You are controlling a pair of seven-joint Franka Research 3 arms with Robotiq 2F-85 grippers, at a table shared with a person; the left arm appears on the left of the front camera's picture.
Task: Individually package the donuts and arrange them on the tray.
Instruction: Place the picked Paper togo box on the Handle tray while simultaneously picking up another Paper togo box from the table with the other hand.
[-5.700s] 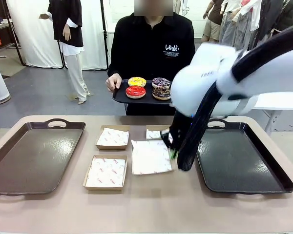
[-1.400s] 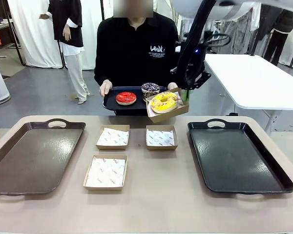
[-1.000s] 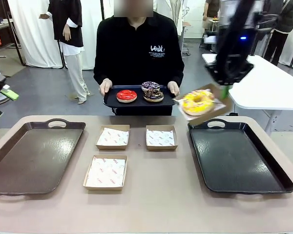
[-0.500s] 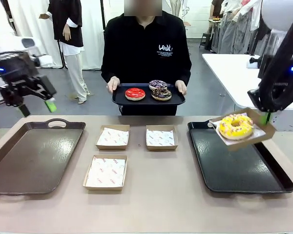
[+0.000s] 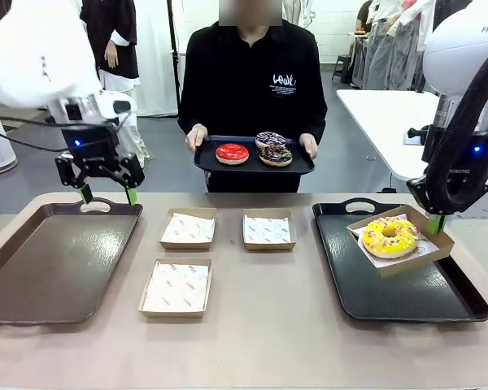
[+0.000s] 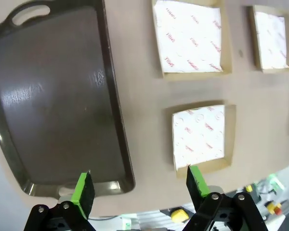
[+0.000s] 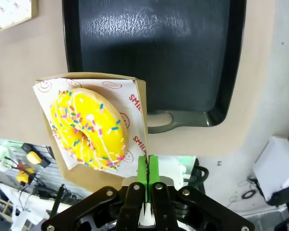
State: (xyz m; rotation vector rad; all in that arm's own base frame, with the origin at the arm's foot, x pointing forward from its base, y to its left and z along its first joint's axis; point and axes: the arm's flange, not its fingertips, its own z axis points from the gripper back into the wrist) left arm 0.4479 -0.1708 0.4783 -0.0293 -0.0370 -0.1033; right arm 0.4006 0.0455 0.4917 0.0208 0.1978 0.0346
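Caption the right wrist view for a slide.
Right end effector shut on the rim of a paper-lined box holding the yellow sprinkled donut, by the black tray.

left tray point(image 5: 57, 260) cropped, purple donut point(image 5: 268, 137) half hidden

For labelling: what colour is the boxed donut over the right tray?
Yellow donut with multicoloured sprinkles; right wrist view shows it best.

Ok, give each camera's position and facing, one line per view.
Front view: between the arms, faces the person across the table; left pincer, right pincer show.
Left wrist view: on that wrist, looks down at brown tray, three boxes; own pincer open.
Right wrist view: on that wrist, looks down at yellow donut; own pincer shut on its box.
Shared: front and right wrist show that donut.
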